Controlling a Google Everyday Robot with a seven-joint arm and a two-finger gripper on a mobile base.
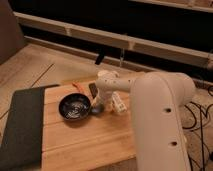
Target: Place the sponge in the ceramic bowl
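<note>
The ceramic bowl (75, 107) is black and glossy and sits on the wooden table, left of centre. The sponge (96, 109), a small blue-grey block, lies just off the bowl's right rim, touching or nearly touching it. My gripper (101, 101) hangs at the end of the white arm, directly over the sponge and low to the table. The arm's wrist hides most of the gripper, and whether it holds the sponge does not show.
A white labelled tube (119, 104) lies right of the gripper. A small dark bottle (93, 89) and an orange item (78, 86) lie behind the bowl. A dark mat (22, 125) covers the wooden table's (85, 145) left side. My bulky arm (160, 120) fills the right.
</note>
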